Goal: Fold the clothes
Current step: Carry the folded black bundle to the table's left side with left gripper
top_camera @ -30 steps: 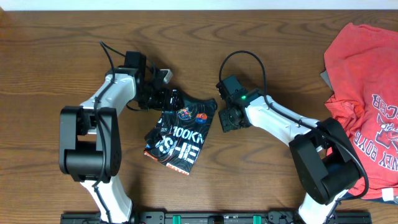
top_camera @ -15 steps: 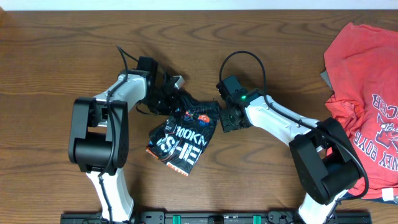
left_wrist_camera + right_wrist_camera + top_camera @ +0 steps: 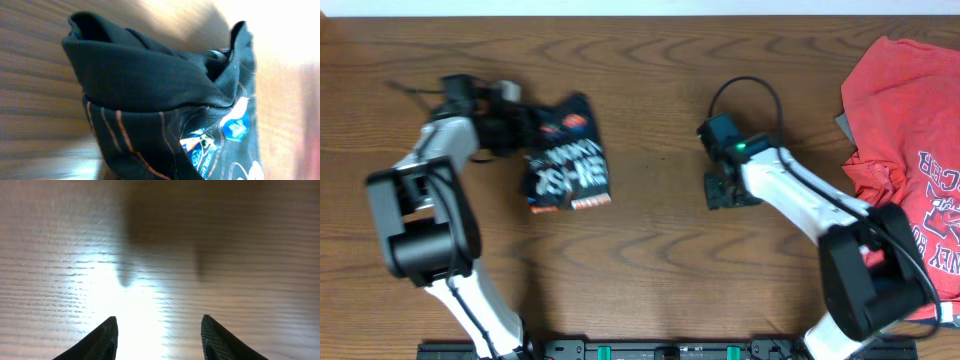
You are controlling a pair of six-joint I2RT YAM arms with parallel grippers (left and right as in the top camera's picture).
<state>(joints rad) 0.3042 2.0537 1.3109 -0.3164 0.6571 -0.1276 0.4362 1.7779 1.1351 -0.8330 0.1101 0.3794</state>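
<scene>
The clothes, a black jersey (image 3: 566, 160) with white lettering and orange lines, lie folded in a small bundle on the left part of the table. My left gripper (image 3: 520, 127) sits at the bundle's upper left edge and is shut on the fabric. In the left wrist view the bunched black cloth (image 3: 160, 95) fills the middle of the frame and hides the fingers. My right gripper (image 3: 727, 192) hovers over bare wood well to the right of the jersey. Its jaws are open (image 3: 160, 321) with nothing between them.
A red T-shirt (image 3: 905, 150) with white lettering lies spread at the right edge of the wooden table (image 3: 650, 270). A black rail (image 3: 640, 351) runs along the front edge between the two arm bases.
My left gripper closed on the jersey and dragged it leftward across the table. The right gripper drew back to the right, away from the jersey, and stayed open.
</scene>
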